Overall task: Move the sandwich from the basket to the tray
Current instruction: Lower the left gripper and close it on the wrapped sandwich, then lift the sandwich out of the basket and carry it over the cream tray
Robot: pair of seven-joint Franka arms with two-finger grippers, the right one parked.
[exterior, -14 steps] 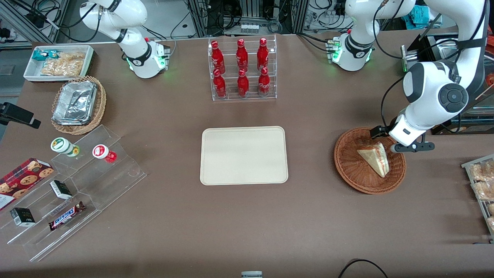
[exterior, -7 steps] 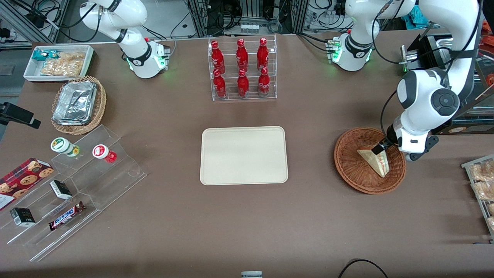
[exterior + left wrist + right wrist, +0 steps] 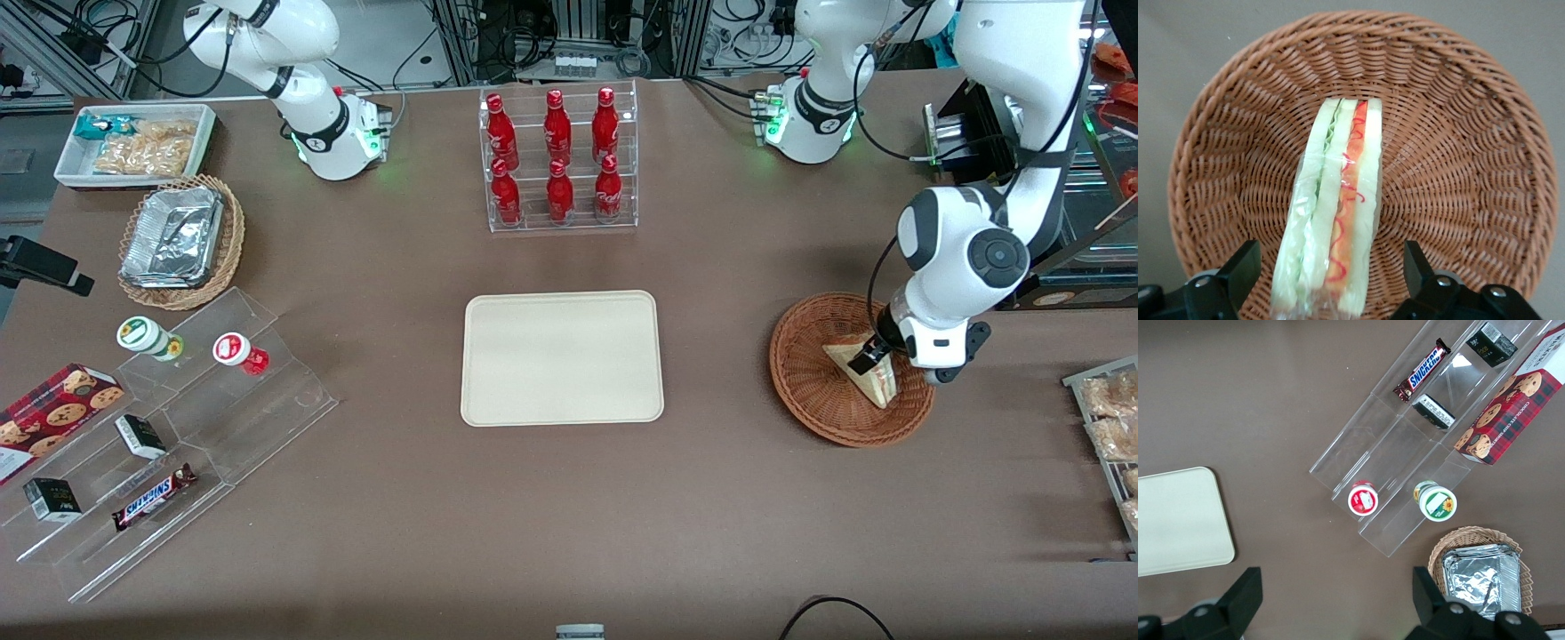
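We see the tool (image 3: 1328, 280) low over the basket (image 3: 805, 391), its fingers (image 3: 1238, 270) spread wide on either side of the sandwich (image 3: 1338, 213), apparently not touching it. The sandwich's near end is cut off in the wrist view, and the arm hides part of it from the front. The tray (image 3: 562, 357) lies well apart from the basket, toward the parked arm; the bottle rack (image 3: 558, 160) stands farther from the front camera than the tray.

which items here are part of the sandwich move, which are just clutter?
Job: sandwich lying in the basket; open gripper straddling it; bare tray.

Clutter: red bottles, foil containers, Snickers bar, cookie box.
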